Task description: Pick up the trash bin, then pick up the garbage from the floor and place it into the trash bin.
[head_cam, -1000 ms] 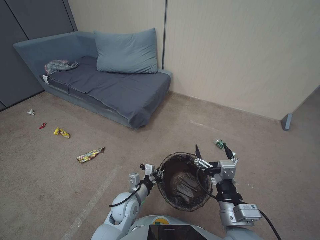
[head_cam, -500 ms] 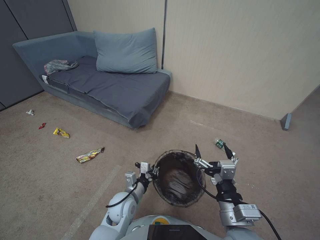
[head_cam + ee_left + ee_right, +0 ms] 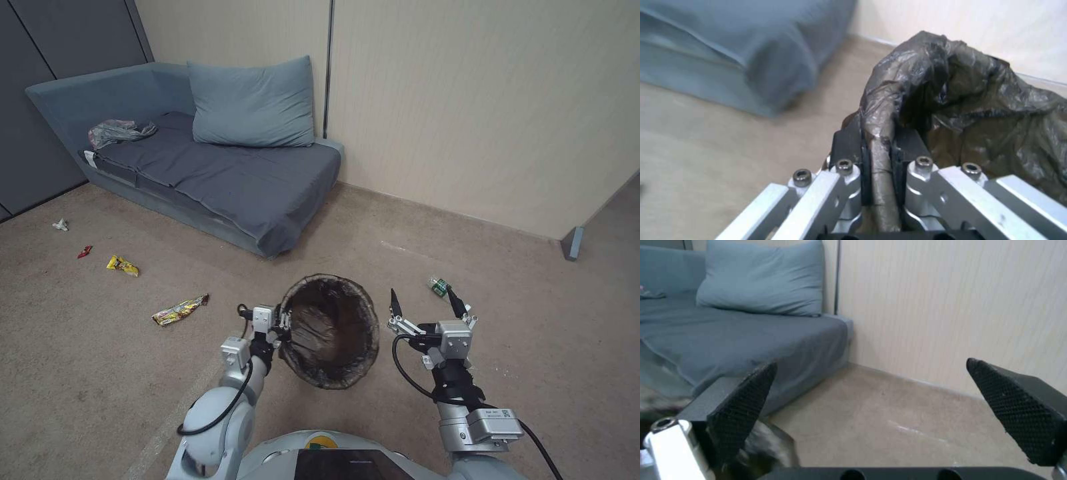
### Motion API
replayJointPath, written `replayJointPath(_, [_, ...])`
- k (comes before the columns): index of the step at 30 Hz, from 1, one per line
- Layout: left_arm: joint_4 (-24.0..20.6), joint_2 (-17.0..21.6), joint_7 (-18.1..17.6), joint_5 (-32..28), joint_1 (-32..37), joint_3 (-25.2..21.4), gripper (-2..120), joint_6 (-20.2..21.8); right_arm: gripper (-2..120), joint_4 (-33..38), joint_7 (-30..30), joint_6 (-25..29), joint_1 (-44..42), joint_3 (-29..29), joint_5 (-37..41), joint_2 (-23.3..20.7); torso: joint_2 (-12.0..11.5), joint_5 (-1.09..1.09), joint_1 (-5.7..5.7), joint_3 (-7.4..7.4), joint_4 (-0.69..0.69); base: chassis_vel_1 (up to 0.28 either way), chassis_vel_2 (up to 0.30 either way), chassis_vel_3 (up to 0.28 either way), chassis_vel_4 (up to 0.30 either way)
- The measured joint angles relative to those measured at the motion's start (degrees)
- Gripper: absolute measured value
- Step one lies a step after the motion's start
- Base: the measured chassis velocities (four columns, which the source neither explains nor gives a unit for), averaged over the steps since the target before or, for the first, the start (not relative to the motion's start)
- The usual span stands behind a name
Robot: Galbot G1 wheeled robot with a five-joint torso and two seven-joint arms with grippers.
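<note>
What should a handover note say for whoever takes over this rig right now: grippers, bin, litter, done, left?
Left gripper: shut on the trash bin rim, bin held off the floor.
Right gripper: open, empty, beside the bin.
Done: bin picked up.
Left: yellow wrappers, red scrap and white scrap lie on the carpet to the robot's left; a small green-and-white piece lies ahead of the right gripper.

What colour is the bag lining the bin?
Dark brown, see-through bag; clearest in the left wrist view, pinched by the left pincer.
</note>
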Motion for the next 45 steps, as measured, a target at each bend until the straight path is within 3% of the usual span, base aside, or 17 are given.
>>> replayJointPath(3, [-2.44, -0.4, -0.53, 1.81, 1.51, -0.1, 7, -0.43, 100, 0.0, 0.0, 0.0, 0.0, 0.0, 0.0, 0.0, 0.0, 0.0, 0.0, 0.0, 0.0, 0.0, 0.0, 0.0, 0.0])
replayJointPath(6, [-7.71, 0.32, -1.82, 4.02, 3.98, -1.45, 7, -0.52, 100, 0.0, 0.01, 0.0, 0.0, 0.0, 0.0, 0.01, 0.0, 0.0, 0.0, 0.0, -0.03, 0.0, 0.0, 0.0, 0.0])
replayJointPath(10, [-10.17, 0.75, -2.26, 4.91, 5.68, -2.36, 7, -0.5, 100, 0.0, 0.01, 0.0, 0.0, 0.0, 0.0, 0.01, 0.0, 0.0, 0.0, 0.0, -0.01, 0.0, 0.0, 0.0, 0.0])
replayJointPath(14, [-10.78, 0.76, -2.49, 5.24, 6.19, -2.41, 7, -0.5, 100, -0.01, 0.04, 0.09, 0.33, 0.51, 0.04, 0.01, 0.0, 0.0, 0.0, 0.0, -0.03, 0.0, 0.0, 0.0, 0.0])
replayJointPath(20, [-11.25, 0.68, -2.73, 5.59, 6.37, -2.36, 7, -0.5, 100, -0.94, 1.53, 2.51, 5.68, 7.49, 1.97, 0.02, 0.0, 0.0, 0.0, 0.0, -0.02, 0.0, 0.0, 0.0, 0.0])
replayJointPath(45, [-10.88, 1.23, -2.9, 6.72, 5.82, -1.92, 7, -0.45, 100, -1.45, 1.16, 3.85, 6.26, 8.2, 3.45, 0.01, 0.0, 0.0, 0.0, 0.0, -0.02, 0.0, 0.0, 0.0, 0.0])
